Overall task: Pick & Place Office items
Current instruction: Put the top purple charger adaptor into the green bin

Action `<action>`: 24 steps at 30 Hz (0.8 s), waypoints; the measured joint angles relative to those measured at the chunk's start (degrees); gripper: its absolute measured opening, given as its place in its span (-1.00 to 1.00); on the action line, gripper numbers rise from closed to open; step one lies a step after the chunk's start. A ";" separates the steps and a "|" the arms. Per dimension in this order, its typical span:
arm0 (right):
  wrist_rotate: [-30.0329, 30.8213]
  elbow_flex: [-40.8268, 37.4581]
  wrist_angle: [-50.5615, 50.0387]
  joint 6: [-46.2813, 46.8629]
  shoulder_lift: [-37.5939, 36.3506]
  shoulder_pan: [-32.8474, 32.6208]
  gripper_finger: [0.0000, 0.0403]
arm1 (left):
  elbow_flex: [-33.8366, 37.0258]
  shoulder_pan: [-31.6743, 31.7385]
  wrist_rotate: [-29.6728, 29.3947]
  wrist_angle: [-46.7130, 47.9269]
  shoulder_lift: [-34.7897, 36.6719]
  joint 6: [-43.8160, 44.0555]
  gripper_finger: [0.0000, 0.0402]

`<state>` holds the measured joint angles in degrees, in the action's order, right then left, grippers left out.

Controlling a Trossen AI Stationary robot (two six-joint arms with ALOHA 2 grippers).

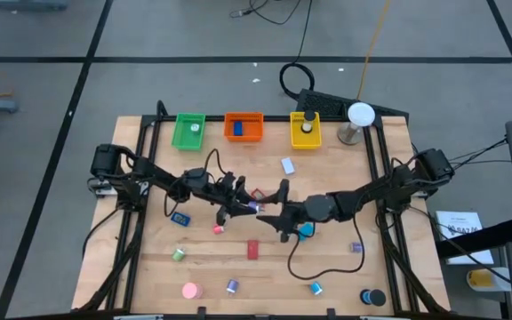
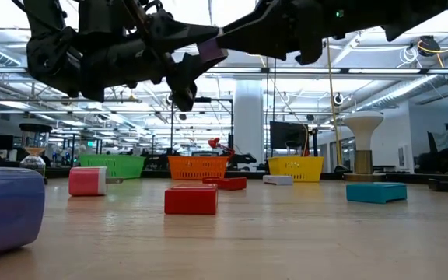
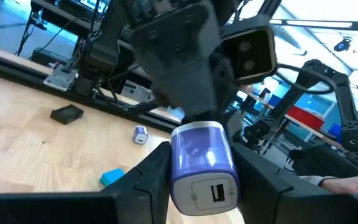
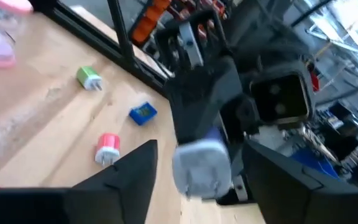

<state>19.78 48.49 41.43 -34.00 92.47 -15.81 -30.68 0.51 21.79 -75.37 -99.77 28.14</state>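
Note:
A small purple block with a white end [image 3: 201, 163] is held in the air over the table's middle, between my two grippers; it also shows in the high view [image 1: 254, 207] and the low view [image 2: 211, 50]. My left gripper [image 1: 241, 204] is shut on it. My right gripper [image 1: 272, 212] faces it from the table's right, open, with one finger on each side of the block [image 4: 199, 167] and a gap on both sides. Other small items lie on the table: a red block [image 1: 252, 250], a cyan block [image 1: 306, 230] and a pink roll [image 1: 190, 290]. My left gripper pinches the purple block's two side faces [image 3: 178, 168] between its two fingers. The fingers come level from the table's left. The block is lifted clear of the table, its white end with a slot [image 3: 213, 193] toward my left wrist.
Green [image 1: 188, 131], orange [image 1: 244, 126] and yellow [image 1: 306, 130] trays stand along the far edge, with a white ball on a stand [image 1: 359, 116] to their right. Several small items lie scattered on the near half, among them a black cylinder [image 1: 374, 297]. A cable [image 1: 305, 258] trails below the right arm.

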 joint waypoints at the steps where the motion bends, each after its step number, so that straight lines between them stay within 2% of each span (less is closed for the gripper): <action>1: -0.58 0.00 0.23 -0.13 -0.04 0.12 0.05 | 0.00 0.08 -0.11 -0.07 0.00 0.04 -0.30; 9: -0.53 0.00 0.37 -0.35 -0.04 1.07 -0.23 | -0.02 0.10 -0.76 -0.58 0.00 0.44 -0.30; 12: -0.62 0.00 0.57 -0.37 -0.04 1.15 -0.24 | -0.25 0.09 -0.37 -1.26 0.00 0.62 -0.30; 20: -0.22 1.85 1.33 -1.66 3.58 1.31 -0.12 | -0.90 0.08 0.63 -0.99 -0.02 0.68 -0.30; 24: -0.18 2.43 0.78 -2.58 4.07 1.29 -0.20 | -0.92 0.07 0.45 0.71 -0.02 0.63 -0.30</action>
<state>19.60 50.92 42.21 -36.58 96.53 -14.52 -31.59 0.58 22.24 -74.65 -99.79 28.77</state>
